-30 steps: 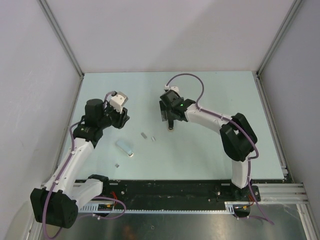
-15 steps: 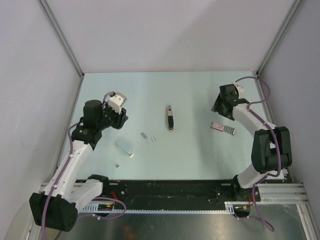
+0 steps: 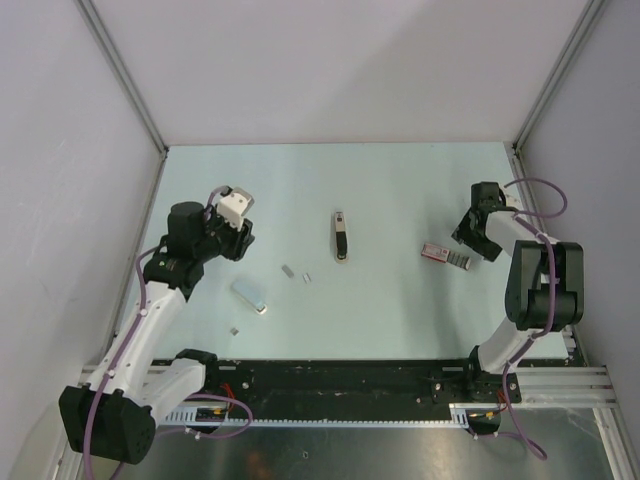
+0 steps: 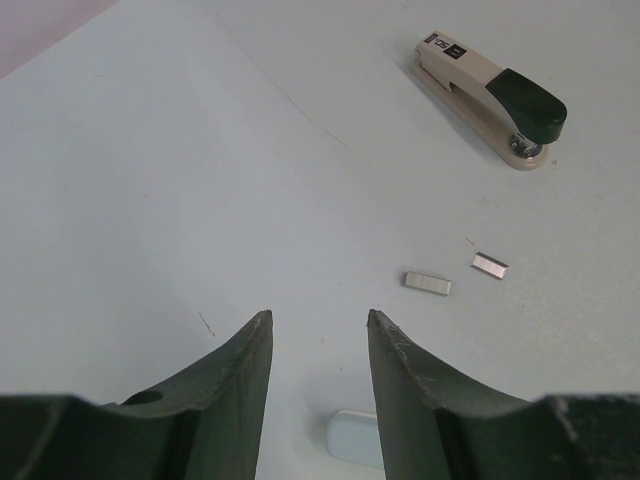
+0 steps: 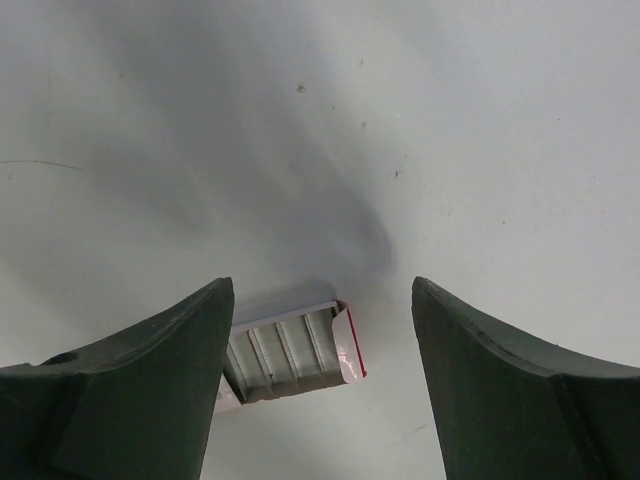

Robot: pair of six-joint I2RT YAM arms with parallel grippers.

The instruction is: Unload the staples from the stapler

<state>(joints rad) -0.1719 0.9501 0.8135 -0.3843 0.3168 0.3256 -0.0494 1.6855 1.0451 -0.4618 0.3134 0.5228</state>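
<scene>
Stapler (image 3: 341,236) lies flat mid-table (image 3: 400,180), well apart from both arms: slim, beige body, glossy black cap. Two short shiny metal staple strips (image 4: 427,284) lie near it, toward the left arm. Left gripper (image 4: 318,325) fingers moderately parted, holding nothing; rounded pale blue block (image 4: 352,437) shows through the gap, on the surface below. Right gripper (image 5: 322,290) fingers spread wide, empty, above an open cardboard staple box (image 5: 290,352) with ribbed grey rows and a red edge.
</scene>
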